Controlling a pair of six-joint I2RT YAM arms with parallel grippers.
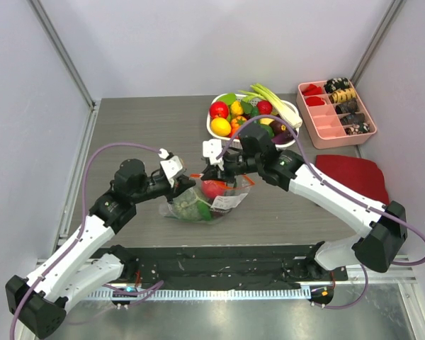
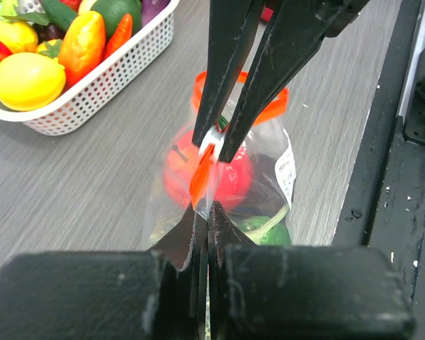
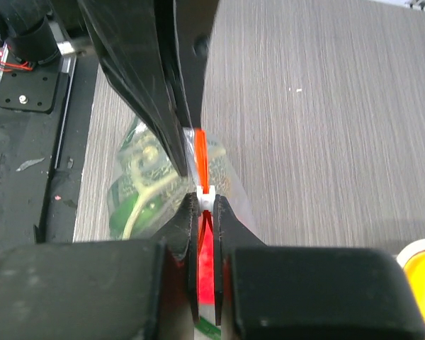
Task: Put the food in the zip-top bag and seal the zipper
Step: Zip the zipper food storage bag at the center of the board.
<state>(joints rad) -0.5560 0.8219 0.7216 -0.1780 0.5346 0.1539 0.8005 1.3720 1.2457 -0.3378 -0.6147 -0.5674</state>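
- Fingers [image 2: 180,237] of the left gripper [image 2: 202,212] are pressed together on the orange-red zipper [image 2: 200,177]. The right gripper [image 2: 216,145] is pinched on the zipper's white end piece [image 2: 209,136], just beyond.
- On the top view the zip-top bag [image 1: 198,207] sits low and centre on the grey table [image 1: 142,127], between both arms. A red fruit [image 1: 212,188] and a green head [image 1: 190,207] are inside.
- Risk: if the right gripper drags the end piece harder than the left holds, the strip may slip free, or the light bag may lift and swing.
- Risk: the red fruit sits close under the mouth. Its bulge could spread the track and leave a gap.
- The top view shows the white basket [image 1: 210,127] of produce at upper centre, but it hides both pinches.
- The left wrist view shows the fruit right under the strip.
- The right wrist view shows the strip edge-on, taut between the two grips.
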